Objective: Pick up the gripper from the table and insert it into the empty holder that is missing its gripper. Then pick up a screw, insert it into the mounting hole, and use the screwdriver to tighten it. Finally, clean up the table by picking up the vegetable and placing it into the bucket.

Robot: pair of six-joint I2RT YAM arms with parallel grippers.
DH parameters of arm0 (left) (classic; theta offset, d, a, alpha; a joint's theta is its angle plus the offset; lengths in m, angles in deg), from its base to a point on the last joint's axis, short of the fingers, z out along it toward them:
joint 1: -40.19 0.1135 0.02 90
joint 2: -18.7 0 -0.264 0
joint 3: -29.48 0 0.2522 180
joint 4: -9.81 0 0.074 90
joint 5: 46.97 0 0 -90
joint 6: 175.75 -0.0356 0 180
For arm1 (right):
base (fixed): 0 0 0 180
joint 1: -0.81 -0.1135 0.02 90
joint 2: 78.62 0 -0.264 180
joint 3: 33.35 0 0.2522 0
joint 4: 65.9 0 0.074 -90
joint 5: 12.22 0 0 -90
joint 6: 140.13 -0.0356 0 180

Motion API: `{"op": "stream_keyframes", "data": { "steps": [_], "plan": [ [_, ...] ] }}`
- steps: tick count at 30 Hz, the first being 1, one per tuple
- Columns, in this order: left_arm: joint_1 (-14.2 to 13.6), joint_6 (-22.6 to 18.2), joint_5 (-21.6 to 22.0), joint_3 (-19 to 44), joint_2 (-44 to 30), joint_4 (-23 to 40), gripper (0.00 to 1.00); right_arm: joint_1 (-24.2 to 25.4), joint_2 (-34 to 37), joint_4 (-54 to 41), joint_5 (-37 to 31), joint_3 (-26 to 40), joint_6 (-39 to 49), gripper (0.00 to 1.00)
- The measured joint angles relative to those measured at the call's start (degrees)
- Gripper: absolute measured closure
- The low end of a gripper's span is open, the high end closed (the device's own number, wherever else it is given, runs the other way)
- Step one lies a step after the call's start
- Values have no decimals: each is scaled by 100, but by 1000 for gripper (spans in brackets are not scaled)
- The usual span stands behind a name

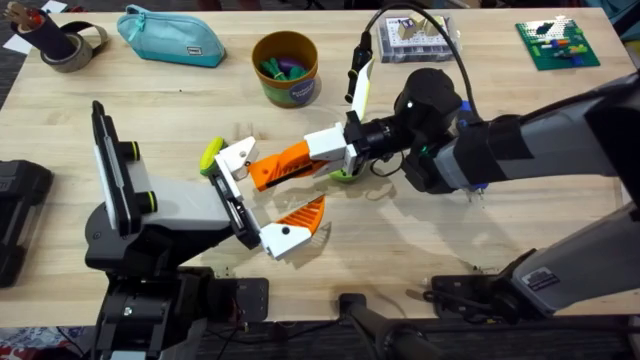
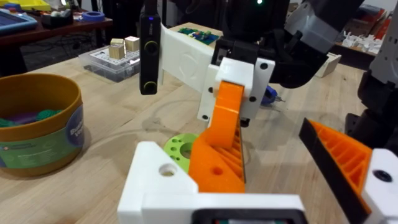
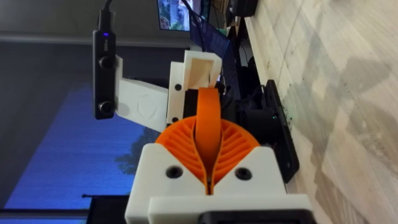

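Nearest the overhead camera, the left arm's claw [image 1: 265, 195] is being held spread wide at centre frame. Its twin finger [image 1: 302, 213] is lying toward the lower side, well apart from the holder [image 1: 232, 162] on the upper side.

The gripper [image 3: 208, 115] is being pinched by the right claw [image 1: 305, 160], whose two pads are being pressed together flat against its orange blade. This is being shown most plainly in the right wrist view, where the blade is being carried on edge with its orange base at the far end.

The relation governing the coming move:
- In the overhead view the gripper's long axis is being kept nearly level across the frame, running from the right claw at centre toward the holder at centre left.
- The orange base is being led first; the holder lies directly beyond it, on the same line.
- The base is being presented at the holder, touching or just beside it. Whether it is being seated in the slot cannot be told.
- The right arm is already carrying the part; the left arm is being used as the fixed receiver.

It is judged that the insertion step is in hand. A straight push along the blade's axis is being called for, with any tilt likely to jam the base. Elsewhere, the bucket [image 1: 285, 90] is being left standing at upper centre of the desk [image 1: 420, 240].
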Motion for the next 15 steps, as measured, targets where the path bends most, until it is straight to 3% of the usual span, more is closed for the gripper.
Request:
{"op": "stream_keyframes", "data": {
  "steps": [8, 15],
  "plan": [
    [15, 1, 83, 33, -33, 37, 11, 11, 0, -24, 87, 0, -60, 984],
    [15, 2, 78, 33, -34, 39, 11, 181, 9, 990, 432, -5, -334, 985]
  ]
}}
